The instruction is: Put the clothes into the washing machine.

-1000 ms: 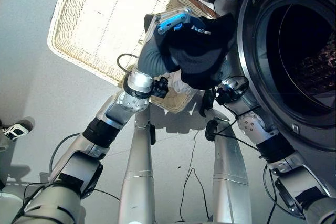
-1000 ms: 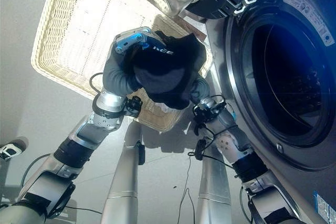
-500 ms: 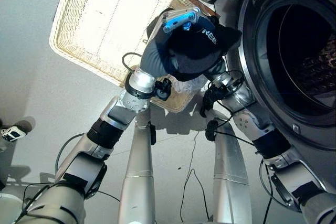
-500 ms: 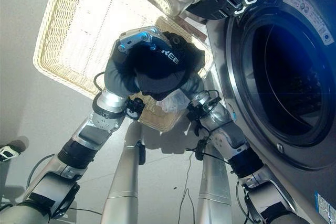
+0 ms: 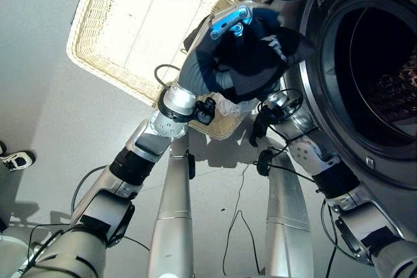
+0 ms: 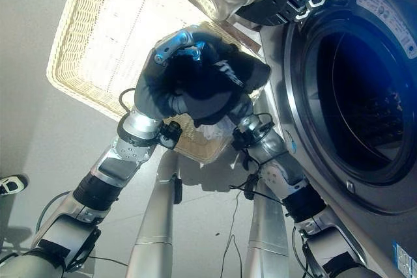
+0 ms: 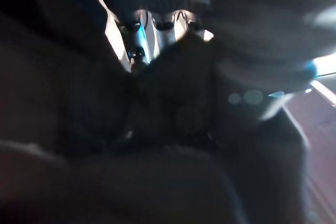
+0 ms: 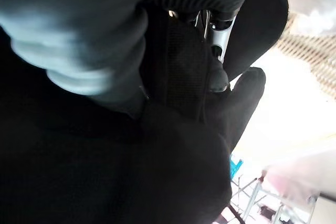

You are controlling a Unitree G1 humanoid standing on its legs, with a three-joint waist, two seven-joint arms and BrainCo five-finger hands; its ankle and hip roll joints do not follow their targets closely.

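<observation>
Holding dark garment [image 5: 257, 56] beside washing machine [image 5: 365, 63].

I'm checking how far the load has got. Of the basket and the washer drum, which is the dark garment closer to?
The washer drum. The dark garment, bunched between the left hand and right hand, hangs beside its open mouth, past the wicker basket rim.

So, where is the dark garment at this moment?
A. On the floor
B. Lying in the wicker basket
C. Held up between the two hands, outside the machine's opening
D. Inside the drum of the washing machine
C: the dark garment hangs bunched between the left hand and the right arm, beside the washing machine opening, above the wicker basket.
</observation>
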